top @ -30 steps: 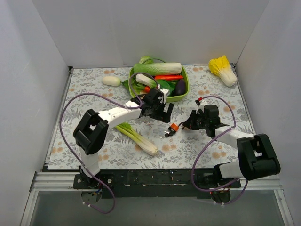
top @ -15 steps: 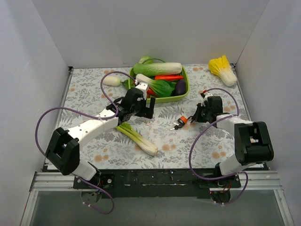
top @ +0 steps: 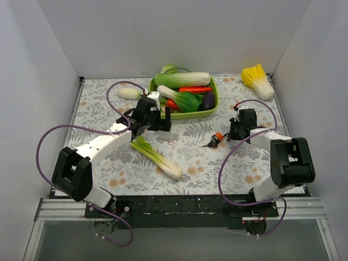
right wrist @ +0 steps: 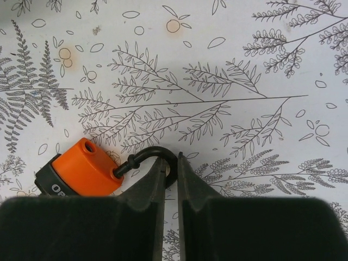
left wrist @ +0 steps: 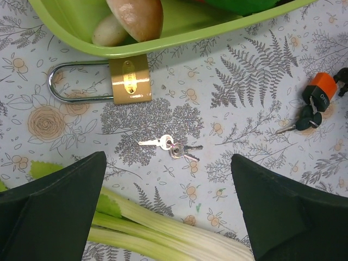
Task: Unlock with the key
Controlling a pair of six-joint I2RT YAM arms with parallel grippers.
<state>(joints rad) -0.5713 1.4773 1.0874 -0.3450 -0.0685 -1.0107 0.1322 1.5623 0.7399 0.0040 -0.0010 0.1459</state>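
Left pincer [left wrist: 167, 160] withdrew, spread; right pincer [right wrist: 169, 169] pinches padlock [right wrist: 81, 166].

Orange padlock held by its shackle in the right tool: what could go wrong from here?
The right tool pinches only the thin shackle, so the padlock may swing or slip. The open left tool hangs over the silver keys, not the black-headed key; it may grab the wrong ones.

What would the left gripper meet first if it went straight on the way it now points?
Probably the silver keys on the tablecloth, centred ahead of the open left gripper; depth is unclear.
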